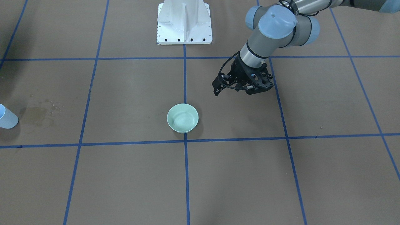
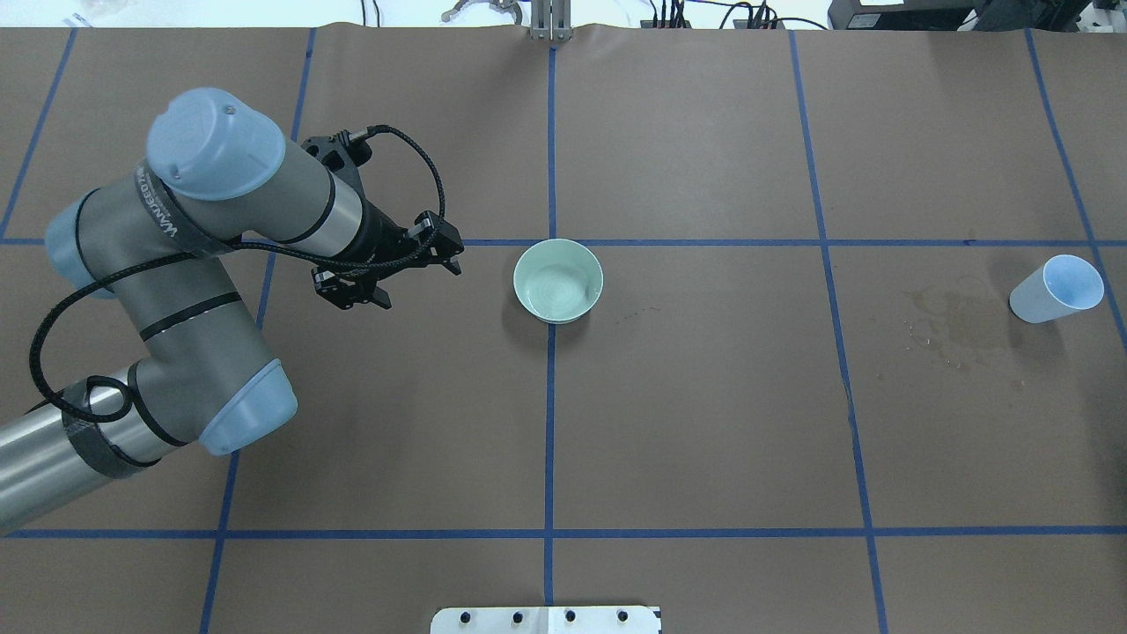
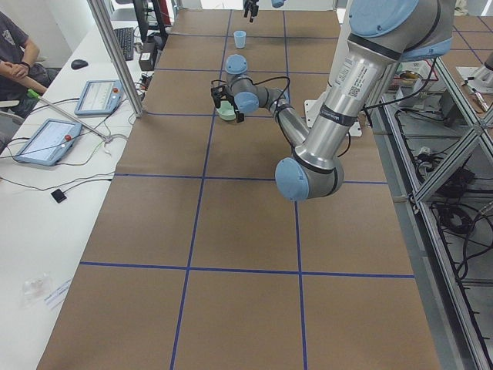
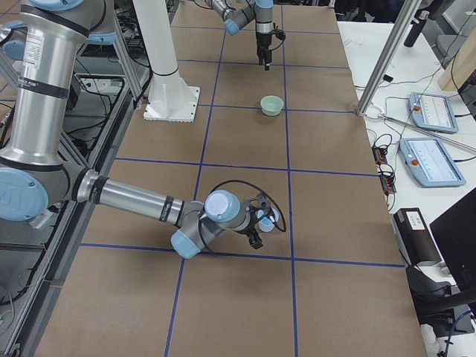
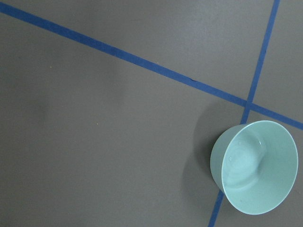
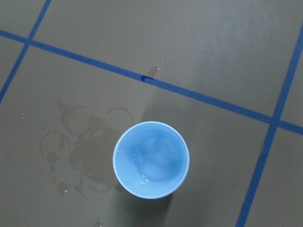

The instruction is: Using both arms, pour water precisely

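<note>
Mostly the brown bench is bare, with blue tape lines making big squares. A white stand is bolted at the robot's edge. In the left side view a person sits at a side table with two flat screens.

A green bowl sits on one tape line, just beside a crossing. The left arm reaches over the bench. Its left fingers point down near the bowl, not touching it, with bare bench between. They look spread apart and hold nothing. In the left side view they hide part of the bowl.

A blue cup stands upright on the robot's right, well apart from the bowl. The right arm holds the right fingers by the cup. They are apart. A wet patch with ring marks lies just beside the cup.

Faint rings and shine in the bowl look like a little water. Small shiny drops sit inside the cup.
</note>
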